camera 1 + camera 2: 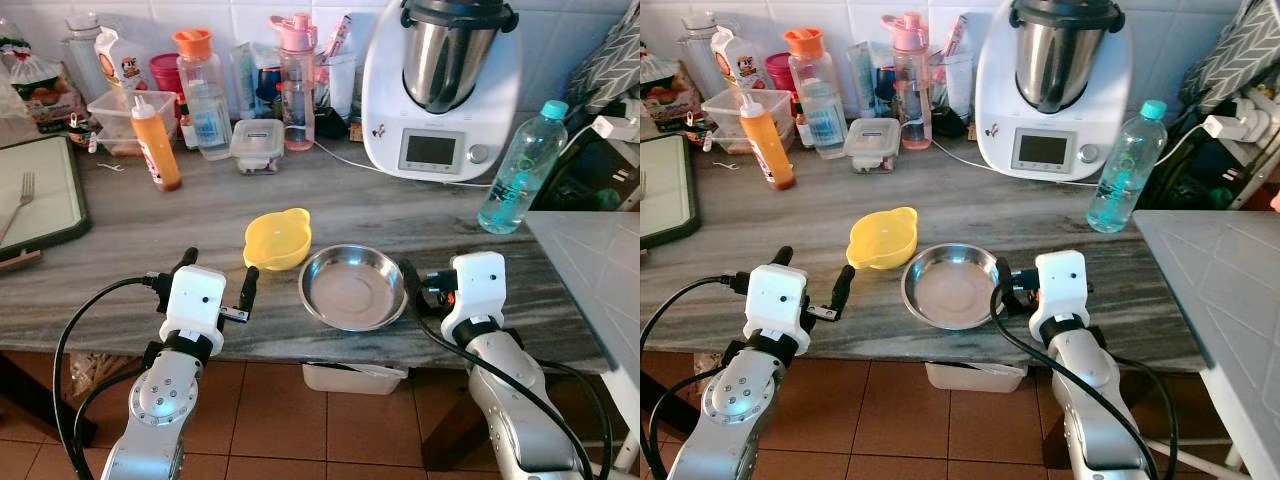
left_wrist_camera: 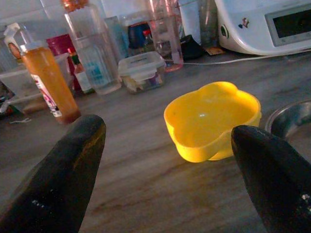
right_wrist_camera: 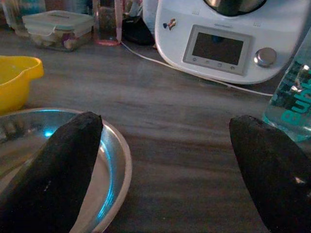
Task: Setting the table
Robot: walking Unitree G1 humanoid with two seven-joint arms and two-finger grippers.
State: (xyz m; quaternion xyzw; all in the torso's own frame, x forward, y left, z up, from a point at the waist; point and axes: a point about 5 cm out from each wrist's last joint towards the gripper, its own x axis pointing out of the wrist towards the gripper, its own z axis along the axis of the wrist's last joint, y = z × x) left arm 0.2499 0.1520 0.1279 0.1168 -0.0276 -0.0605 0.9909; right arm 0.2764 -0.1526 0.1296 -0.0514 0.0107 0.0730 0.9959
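Two silver robot arms reach in from the near edge of a grey wood-grain counter (image 1: 150, 225). The left gripper (image 1: 216, 277) hovers low with its jaws spread wide, just short of a small yellow bowl (image 1: 276, 240). The right gripper (image 3: 165, 165) is also wide open — one finger (image 3: 53, 170) over the right rim of a shallow steel bowl (image 1: 352, 287), the other off to its side. The two bowls sit touching, near the counter's front edge. Behind them stand a white kitchen machine (image 1: 437, 85), a clear water bottle (image 1: 520, 168), an orange sauce bottle (image 1: 155, 142) and a lidded container (image 1: 257, 144) — a fork (image 1: 17, 203) lies on a tray at far left.
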